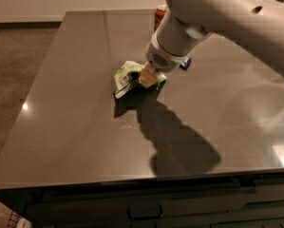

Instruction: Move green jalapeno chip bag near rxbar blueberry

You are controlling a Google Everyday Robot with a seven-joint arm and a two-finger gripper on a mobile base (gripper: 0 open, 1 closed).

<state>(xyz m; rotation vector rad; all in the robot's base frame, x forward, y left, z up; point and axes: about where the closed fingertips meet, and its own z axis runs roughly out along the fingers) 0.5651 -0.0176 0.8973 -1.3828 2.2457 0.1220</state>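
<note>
Brown carpet [13, 75] lies at the far left, beside a dark, glossy bench [75, 141] that fills most of the view. Near the bench's middle, a little toward the back, is the green jalapeno chip bag [125, 78], crumpled, with a white label panel facing the camera. It throws a dark shadow on the surface just below it. The tool [147, 78] comes down at a slant from the upper right and is clamped on the bag's right part, its tan tips pressed into the foil. Behind it, at the bench's back edge, the top of a red can [160, 14] shows past the wrist. Just right of the tool, a corner of the rxbar blueberry [186, 65] peeks out from under the wrist, dark blue and flat on the bench. It lies near the bag without touching it. The thick white arm [227, 18] fills the upper right corner.
</note>
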